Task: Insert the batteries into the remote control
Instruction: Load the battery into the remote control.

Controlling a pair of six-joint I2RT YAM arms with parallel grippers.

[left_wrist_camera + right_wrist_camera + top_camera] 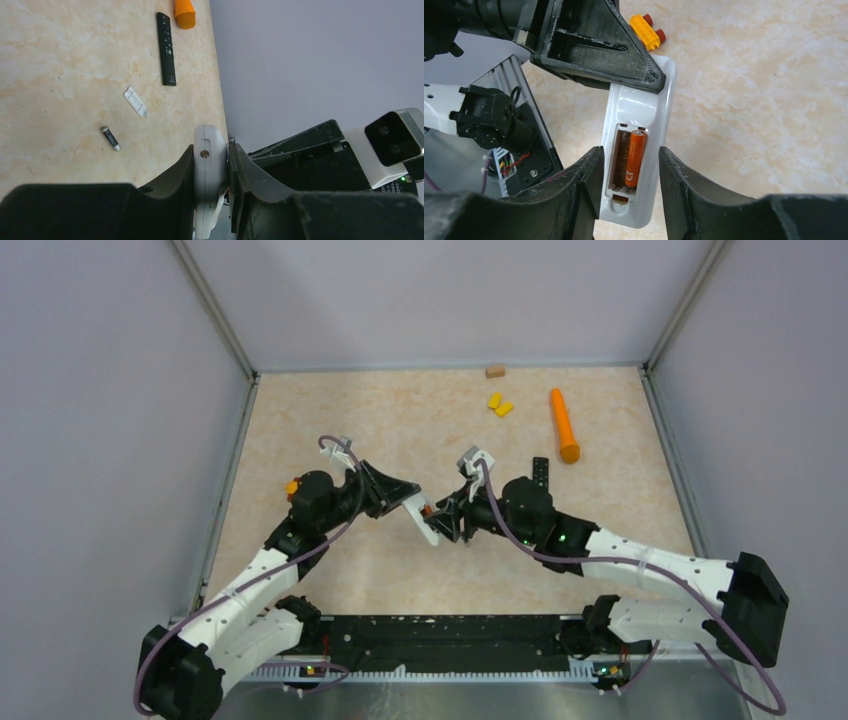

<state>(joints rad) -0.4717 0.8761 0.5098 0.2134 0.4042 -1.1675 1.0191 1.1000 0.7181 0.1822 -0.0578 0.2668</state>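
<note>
My left gripper [413, 502] is shut on a white remote control [429, 527], holding it up off the table by one end. From the right wrist, the remote [661, 110] shows its open battery bay with an orange-red battery [635, 157] seated in the right slot. The slot beside it looks dark and I cannot tell what it holds. My right gripper [630, 151] is open, its fingers standing either side of the bay with nothing between the pads. A dark battery [110, 138] lies on the table beside the white battery cover [136, 101].
A black remote [540, 476] and a long orange cylinder [564, 425] lie at the back right. Yellow blocks [499, 404] and a small wooden block [495, 370] sit near the back wall. A yellow brick [647, 30] lies by the left arm.
</note>
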